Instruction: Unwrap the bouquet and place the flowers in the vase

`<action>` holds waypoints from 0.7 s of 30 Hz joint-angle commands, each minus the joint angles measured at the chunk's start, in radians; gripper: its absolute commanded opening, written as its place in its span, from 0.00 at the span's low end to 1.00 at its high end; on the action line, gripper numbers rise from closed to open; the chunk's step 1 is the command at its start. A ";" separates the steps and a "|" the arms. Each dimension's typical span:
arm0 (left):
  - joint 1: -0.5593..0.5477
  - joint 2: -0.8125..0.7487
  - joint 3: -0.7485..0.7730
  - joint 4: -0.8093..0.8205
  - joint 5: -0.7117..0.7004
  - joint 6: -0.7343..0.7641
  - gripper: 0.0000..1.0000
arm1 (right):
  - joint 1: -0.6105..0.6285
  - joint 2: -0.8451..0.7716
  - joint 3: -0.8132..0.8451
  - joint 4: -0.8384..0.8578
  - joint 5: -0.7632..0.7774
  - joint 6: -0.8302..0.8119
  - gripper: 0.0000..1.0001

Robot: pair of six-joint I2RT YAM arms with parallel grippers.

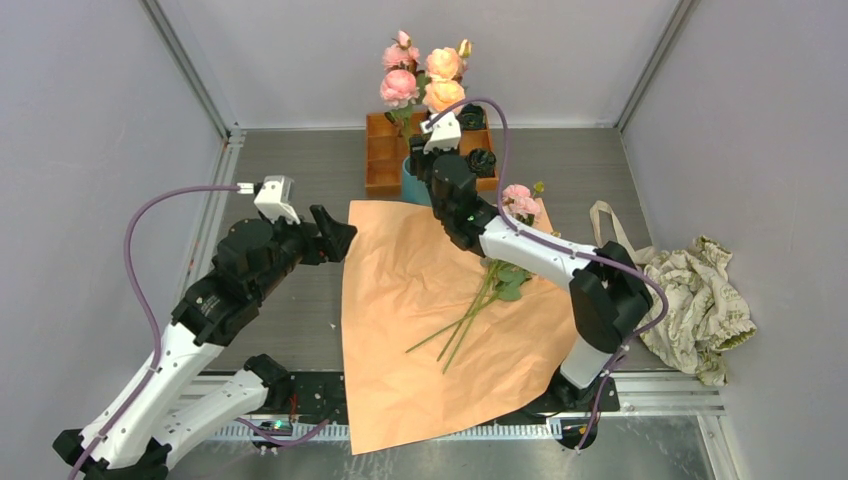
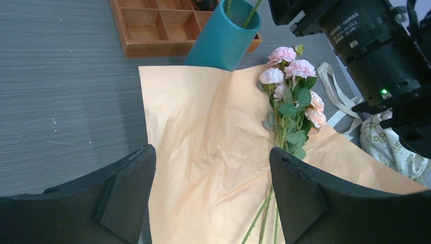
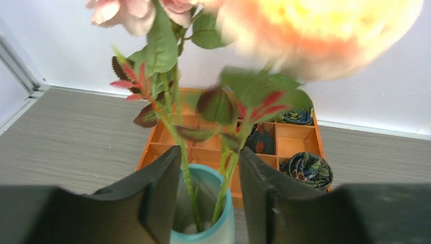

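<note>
The bouquet lies unwrapped: its orange paper (image 1: 420, 330) is spread flat, with pink flowers (image 1: 520, 200) on its far right part, stems toward me. More flowers (image 1: 425, 75), pink and peach, stand in the teal vase (image 1: 412, 185) behind the paper. My right gripper (image 3: 209, 162) hovers over the vase rim (image 3: 223, 223), open, with two stems (image 3: 188, 178) loose between its fingers. My left gripper (image 2: 213, 168) hangs open above the paper (image 2: 213, 101), left of the lying flowers (image 2: 292, 96), holding nothing.
An orange wooden tray (image 1: 385, 150) with dark rosette lumps (image 3: 307, 170) stands right behind the vase. A crumpled patterned cloth bag with cream straps lies at the right. Grey walls close in the table.
</note>
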 commanded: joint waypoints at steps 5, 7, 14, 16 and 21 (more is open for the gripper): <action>-0.003 0.010 -0.018 0.058 0.017 -0.016 0.82 | 0.044 -0.165 -0.078 0.088 0.083 -0.008 0.68; -0.003 0.009 -0.021 0.058 0.018 -0.016 0.82 | 0.053 -0.194 -0.099 0.089 0.108 -0.005 0.73; -0.004 0.050 -0.008 0.059 0.061 -0.002 0.82 | 0.066 -0.337 -0.170 0.062 0.205 0.045 0.86; -0.007 0.067 -0.002 0.061 0.075 -0.002 0.82 | 0.067 -0.394 -0.208 0.054 0.222 0.066 0.87; -0.026 0.116 0.010 0.073 0.107 0.008 0.82 | 0.066 -0.553 -0.257 -0.038 0.238 0.097 0.97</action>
